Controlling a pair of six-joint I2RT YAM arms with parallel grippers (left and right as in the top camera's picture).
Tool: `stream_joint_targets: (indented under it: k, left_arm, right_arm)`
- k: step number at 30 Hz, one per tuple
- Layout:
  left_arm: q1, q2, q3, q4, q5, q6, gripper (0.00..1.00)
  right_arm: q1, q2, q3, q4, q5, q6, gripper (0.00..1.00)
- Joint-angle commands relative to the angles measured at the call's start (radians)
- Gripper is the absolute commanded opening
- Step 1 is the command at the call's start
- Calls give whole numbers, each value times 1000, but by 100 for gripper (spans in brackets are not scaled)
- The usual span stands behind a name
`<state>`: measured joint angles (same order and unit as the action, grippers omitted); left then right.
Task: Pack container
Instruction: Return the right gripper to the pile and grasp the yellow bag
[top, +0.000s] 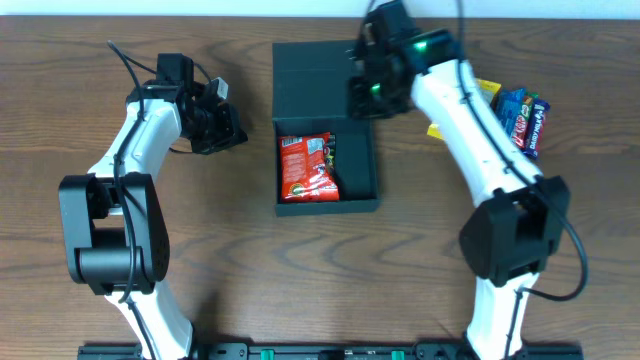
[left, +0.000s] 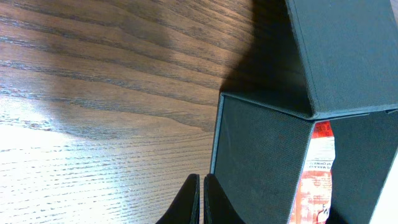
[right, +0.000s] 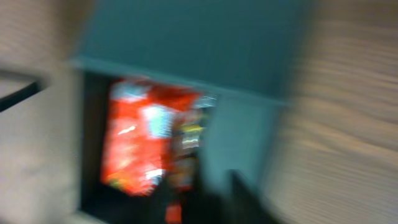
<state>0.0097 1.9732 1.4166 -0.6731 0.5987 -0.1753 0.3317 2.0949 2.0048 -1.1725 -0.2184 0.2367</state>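
Note:
The dark teal container (top: 378, 172) lies open in the middle of the table, its flap lid (top: 310, 78) folded back at the far side. A red snack packet (top: 305, 168) lies inside, with a smaller dark packet (top: 330, 152) beside it. My left gripper (top: 235, 130) is shut and empty, just left of the box; in the left wrist view its tips (left: 201, 182) sit close to the box's outer wall (left: 261, 162). My right gripper (top: 362, 98) hovers over the box's far right corner. The right wrist view is blurred, with the fingers (right: 202, 193) apart above the red packet (right: 140, 140).
Loose snacks lie at the far right of the table: blue candy bars (top: 522, 115) and a yellow packet (top: 487, 90), partly hidden behind the right arm. Bare wood table surrounds the box on the left (left: 93, 124).

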Motion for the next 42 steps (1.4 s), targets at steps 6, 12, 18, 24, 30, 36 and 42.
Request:
stream_joint_targets:
  k: [6,12,18,24,30,36,42]
  left_arm:
    - [3,9,24,2,-7,22,6]
    - [3,9,24,1,-7,21,6]
    - [3,9,24,0,-7,21,6]
    - [3,9,24,0,-7,22,6]
    - [3,9,24,1,-8,22,6]
    - [3,9,24,1,-30,21,6]
    - [3,9,24,2,-30,21,6]
  right_arm:
    - [-207,70,-12,69,494,41,76]
    - [-207,176,-12,105,632,176,77]
    - [-209,263,-12,179,654,175,77]
    - [-207,309,-12,248,670,148,74]
    - [-209,357,-12,250,687,148,58]
    - [-213,361,-12,243,690,148,1]
    - [-205,355,69,121,694,148,1]
